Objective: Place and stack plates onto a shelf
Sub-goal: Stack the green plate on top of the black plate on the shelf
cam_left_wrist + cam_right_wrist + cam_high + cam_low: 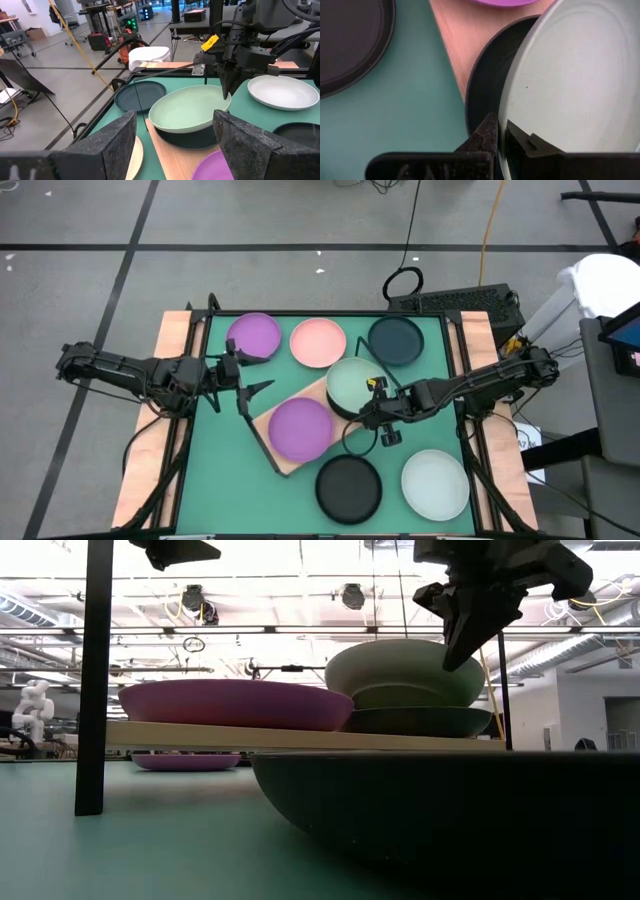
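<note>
The shelf [283, 442] lies slantwise across the middle of the green tabletop [215, 470], a wooden board with black wire at its ends. On its end nearer the tabletop's front sits a purple plate [300, 428]; on its other end, toward the back right, a mint plate [357, 383] rests tilted on top of a dark plate [192, 140], its rim raised on one side and overhanging the lower plate. The right pincer [378, 413] is at that stack, on the rim of the mint plate that faces the tabletop's right edge; its fingers are pressed together, pinching the mint plate's edge between them, as the right wrist view shows with the pale rim caught in the narrow slot between the dark pads. The left pincer [252, 392] hangs over the tabletop just beside the shelf's left corner, spread wide and holding nothing, pointed toward the stack. Along the back edge stand three more plates on the tabletop: another purple one [253, 336] near the left back corner, a pink plate [318, 342] in the middle, and a teal plate [396, 341] toward the right. Near the front edge lie a black plate [349, 487] and, by the front right corner, a white plate [435, 483].
</note>
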You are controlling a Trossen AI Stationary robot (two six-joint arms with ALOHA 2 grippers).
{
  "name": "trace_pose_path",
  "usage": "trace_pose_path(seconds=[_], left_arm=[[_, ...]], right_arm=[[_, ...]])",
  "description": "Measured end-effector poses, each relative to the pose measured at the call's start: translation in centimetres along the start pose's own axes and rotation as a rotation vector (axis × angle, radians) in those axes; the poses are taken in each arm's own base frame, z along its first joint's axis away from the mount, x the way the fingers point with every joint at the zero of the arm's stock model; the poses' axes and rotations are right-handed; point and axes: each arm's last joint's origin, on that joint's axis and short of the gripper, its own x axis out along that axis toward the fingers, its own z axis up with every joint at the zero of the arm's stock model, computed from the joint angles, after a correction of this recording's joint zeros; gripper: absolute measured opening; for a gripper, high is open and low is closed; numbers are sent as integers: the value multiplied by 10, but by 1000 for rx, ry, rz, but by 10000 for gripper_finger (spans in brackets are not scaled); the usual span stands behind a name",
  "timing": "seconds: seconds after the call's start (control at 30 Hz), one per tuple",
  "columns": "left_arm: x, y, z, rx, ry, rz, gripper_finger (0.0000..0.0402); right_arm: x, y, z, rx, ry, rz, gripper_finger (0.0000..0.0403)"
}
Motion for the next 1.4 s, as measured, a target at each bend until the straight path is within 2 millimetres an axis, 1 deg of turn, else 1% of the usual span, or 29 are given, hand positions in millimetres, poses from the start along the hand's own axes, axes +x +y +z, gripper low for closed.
trace_pose_path(seconds=[0.1, 0.23, 0.47, 0.63, 0.83, 1.03, 1.2, 1.3, 1.4], left_arm=[[0, 0, 0, 1, 1, 0, 269], [0, 0, 0, 1, 2, -1, 269], [0, 0, -1, 5, 10, -1, 269], [0, 0, -2, 8, 16, -1, 269], [0, 0, -2, 11, 23, -1, 269], [0, 0, -2, 11, 23, -1, 269], [0, 0, -3, 15, 30, -1, 269], [0, 0, -3, 14, 29, -1, 269], [0, 0, -3, 14, 29, -1, 269]], right_arm=[[0, 0, -1, -4, 7, 3, 4], [0, 2, -1, -24, 5, 54, 4], [0, 2, -1, -58, 4, 52, 4], [11, 5, -11, -103, 39, 52, 4], [19, 9, -19, -108, 61, 30, 4], [24, 10, -21, -124, 50, 30, 4], [25, 10, -18, -144, 16, 29, 4], [25, 10, -16, -157, -8, 26, 12], [25, 10, -14, -156, -30, 23, 37]])
